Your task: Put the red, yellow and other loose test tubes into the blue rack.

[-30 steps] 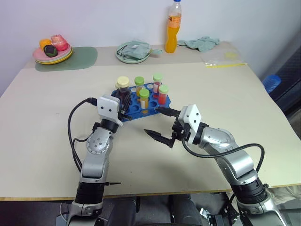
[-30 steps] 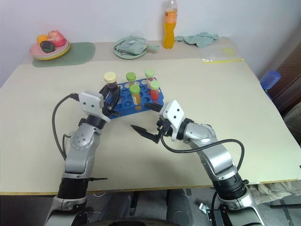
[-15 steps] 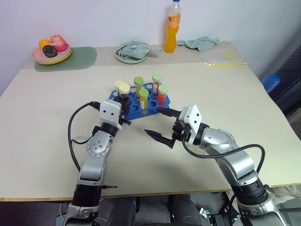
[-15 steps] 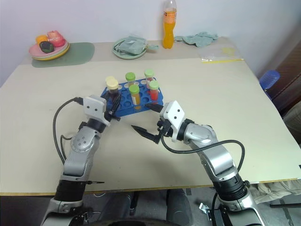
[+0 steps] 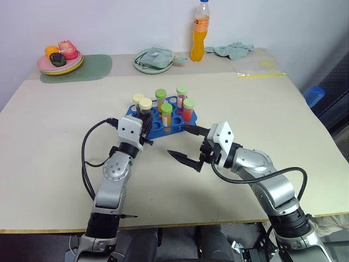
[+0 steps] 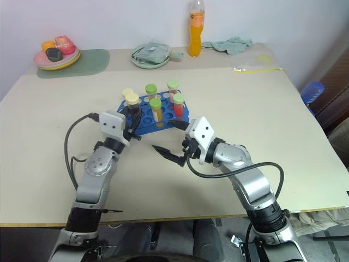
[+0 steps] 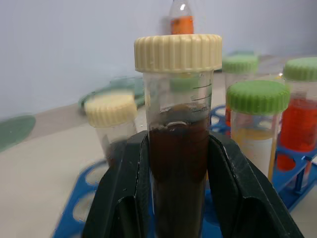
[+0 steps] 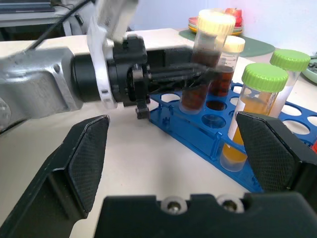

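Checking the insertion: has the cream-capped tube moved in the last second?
Yes. The cream-capped tube, held in the left gripper, has sunk toward the blue rack, its cap still clearly above its neighbours' caps.

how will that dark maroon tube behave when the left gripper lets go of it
Probably stiff: the maroon tube keeps its shape between the shut left gripper fingers. Its smooth clear wall looks slippery. Tall and narrow, it would likely tip outside the blue rack.

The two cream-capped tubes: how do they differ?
The nearer cream-capped tube is gripped by the left gripper, which is shut on it, and stands higher. The farther cream-capped tube stands free in the blue rack, sitting lower. Both are upright with dark liquid.
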Action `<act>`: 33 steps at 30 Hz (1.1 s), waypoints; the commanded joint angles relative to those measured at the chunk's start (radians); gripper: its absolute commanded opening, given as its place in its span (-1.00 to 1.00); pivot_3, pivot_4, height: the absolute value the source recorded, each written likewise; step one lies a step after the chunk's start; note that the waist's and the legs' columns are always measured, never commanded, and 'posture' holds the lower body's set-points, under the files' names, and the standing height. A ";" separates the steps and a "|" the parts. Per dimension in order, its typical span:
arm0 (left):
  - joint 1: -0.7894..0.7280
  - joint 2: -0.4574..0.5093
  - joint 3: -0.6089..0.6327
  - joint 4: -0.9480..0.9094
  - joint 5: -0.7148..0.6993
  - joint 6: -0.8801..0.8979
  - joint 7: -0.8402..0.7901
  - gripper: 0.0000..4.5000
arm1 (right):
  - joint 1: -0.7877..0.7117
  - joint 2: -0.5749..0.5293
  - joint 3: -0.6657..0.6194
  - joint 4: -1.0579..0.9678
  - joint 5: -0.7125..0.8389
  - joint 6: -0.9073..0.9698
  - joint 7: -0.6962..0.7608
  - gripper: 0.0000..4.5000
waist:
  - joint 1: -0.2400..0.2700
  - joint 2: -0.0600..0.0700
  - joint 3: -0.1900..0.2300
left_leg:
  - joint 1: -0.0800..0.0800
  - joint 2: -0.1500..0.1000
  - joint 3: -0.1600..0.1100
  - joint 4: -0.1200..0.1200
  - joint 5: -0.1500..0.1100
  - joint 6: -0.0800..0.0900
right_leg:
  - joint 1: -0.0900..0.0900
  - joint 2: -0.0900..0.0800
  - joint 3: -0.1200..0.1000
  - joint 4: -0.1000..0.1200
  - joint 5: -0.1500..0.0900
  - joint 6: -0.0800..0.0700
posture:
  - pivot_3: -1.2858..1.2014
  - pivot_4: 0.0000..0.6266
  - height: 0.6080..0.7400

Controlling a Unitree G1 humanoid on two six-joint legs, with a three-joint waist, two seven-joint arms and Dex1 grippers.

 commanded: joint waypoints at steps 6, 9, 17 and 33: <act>-0.008 -0.016 0.005 -0.021 -0.001 -0.017 0.023 0.56 | -0.002 0.001 -0.020 -0.045 0.010 -0.003 -0.003 1.00 | 0.000 0.000 0.000 | 0.000 0.000 0.000 0.000 0.000 0.000 | 0.000 0.000 0.000 0.000 0.000 0.000 | 0.03 -0.52 1.00; 0.013 -0.014 0.027 -0.065 -0.044 -0.017 0.009 0.99 | 0.001 -0.008 -0.034 -0.051 0.014 -0.005 -0.001 1.00 | -0.001 0.000 0.000 | 0.000 0.000 0.000 0.000 0.000 0.000 | 0.000 0.000 0.000 0.000 0.000 0.000 | 0.03 -0.52 1.00; 0.218 0.257 0.268 -0.335 -0.348 0.186 -0.224 0.99 | 0.051 -0.171 -0.309 -0.116 0.194 0.123 0.053 1.00 | -0.001 0.000 0.000 | 0.000 0.001 -0.001 -0.001 0.000 0.000 | 0.000 0.000 0.000 0.000 0.000 0.000 | 0.03 -0.52 1.00; 0.388 0.532 0.506 -0.290 -0.449 0.321 -0.410 0.99 | 0.183 -0.376 -0.542 0.122 0.165 0.034 0.160 1.00 | 0.000 0.002 0.001 | 0.009 0.002 0.001 -0.004 -0.003 0.004 | 0.013 -0.001 -0.002 -0.010 0.000 0.000 | 0.03 -0.52 1.00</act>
